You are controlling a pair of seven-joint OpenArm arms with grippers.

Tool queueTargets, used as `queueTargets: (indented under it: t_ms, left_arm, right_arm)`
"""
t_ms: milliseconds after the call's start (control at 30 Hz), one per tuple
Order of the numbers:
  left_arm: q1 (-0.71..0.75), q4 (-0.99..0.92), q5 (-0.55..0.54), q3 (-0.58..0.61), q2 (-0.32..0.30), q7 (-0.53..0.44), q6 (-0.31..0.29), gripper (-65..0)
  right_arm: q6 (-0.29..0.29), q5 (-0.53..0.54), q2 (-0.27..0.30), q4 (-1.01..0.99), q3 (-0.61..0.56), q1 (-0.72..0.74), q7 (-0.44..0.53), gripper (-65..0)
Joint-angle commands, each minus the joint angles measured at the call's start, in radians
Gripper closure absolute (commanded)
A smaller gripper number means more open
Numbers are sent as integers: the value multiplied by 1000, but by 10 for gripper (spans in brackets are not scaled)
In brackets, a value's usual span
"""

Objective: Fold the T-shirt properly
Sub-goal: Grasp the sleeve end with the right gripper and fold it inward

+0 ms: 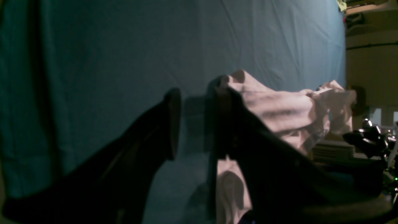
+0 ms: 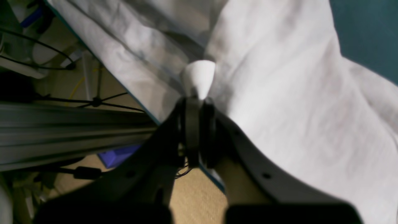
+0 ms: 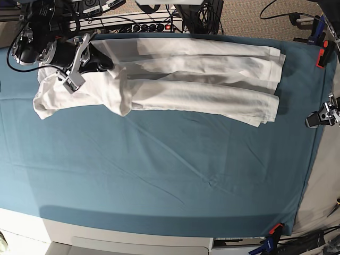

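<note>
The T-shirt lies along the far edge of the bench, on the teal cloth, folded into a long band. Right end effector is clamped on a pinch of white fabric. Left end effector stands open, nothing between its jaws. The fabric looks light, limp and wrinkle-prone; hemmed edges and corners likely give the firmest hold.

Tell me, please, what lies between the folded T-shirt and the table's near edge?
Only bare teal cloth lies between the T-shirt and the near edge, per the base view.
</note>
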Motion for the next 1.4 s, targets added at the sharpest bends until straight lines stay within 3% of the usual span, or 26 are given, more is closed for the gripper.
queueTargets:
  t_ms: [0,733,767,867,933,1133,1233,1367]
  left_arm:
    - [-19,14,-24,-7,-31,-15,-2,-192]
    - [-19,14,-24,-7,-31,-14,-2,-192]
    - [-19,14,-24,-7,-31,-14,-2,-192]
    - [-19,14,-24,-7,-31,-14,-2,-192]
    - [-19,14,-24,-7,-31,-16,-2,-192]
    - [-18,14,-24,-7,-31,-37,-2,-192]
    - [-18,14,-24,-7,-32,-27,-2,-195]
    - [-14,14,-24,-7,-31,14,-2,-288]
  right_arm:
    - [1,19,13,16,8,-7,18,0]
    - [1,-63,13,16,8,-28,18,0]
    - [1,-62,14,16,8,-34,18,-18]
    - [1,-49,14,16,8,-71,18,-175]
    - [1,-27,13,16,8,-103,18,-245]
    - [1,-7,10,21,9,-117,18,-250]
    - [1,-53,0,37,15,-85,18,-250]
    - [1,-182,-68,40,100,-4,96,-250]
